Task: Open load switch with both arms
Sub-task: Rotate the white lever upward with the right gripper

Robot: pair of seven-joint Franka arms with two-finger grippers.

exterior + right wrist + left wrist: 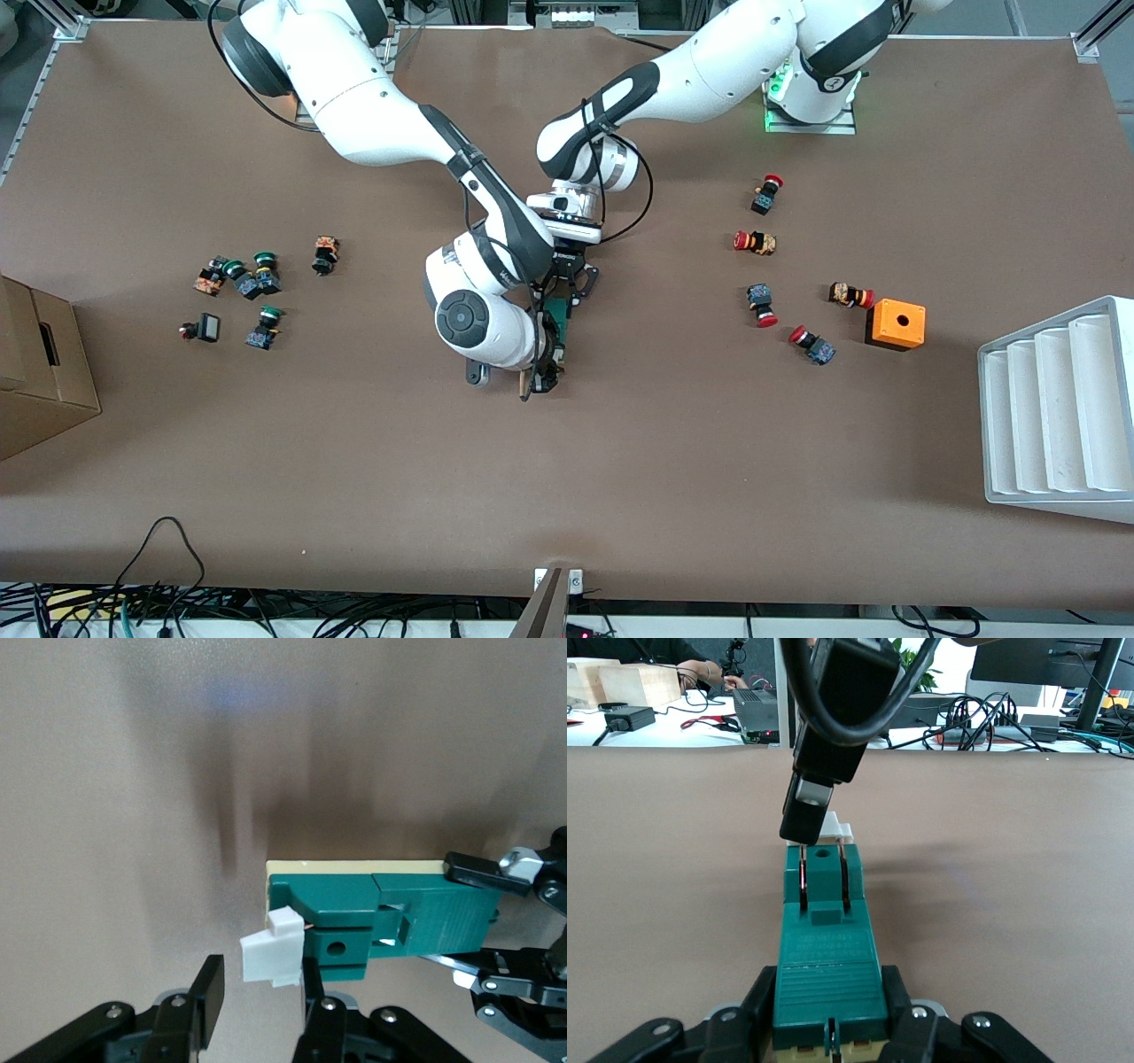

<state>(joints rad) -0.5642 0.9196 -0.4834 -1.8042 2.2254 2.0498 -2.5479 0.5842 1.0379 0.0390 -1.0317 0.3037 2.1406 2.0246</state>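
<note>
No lettering can be read anywhere. The right arm (496, 266) carries a small dark mark near its wrist, possibly a brand name, but it stays illegible.

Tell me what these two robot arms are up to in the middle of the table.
Both arms meet over the dark-green load switch, which lies mid-table. The left gripper is shut on one end of the load switch, pinning it in place. The right gripper has its jaws on either side of the white piece at the load switch's free end, not yet clamped on it. Red-capped push buttons and an orange box lie toward the left arm's end, green-capped buttons toward the right arm's end, all untouched.
</note>
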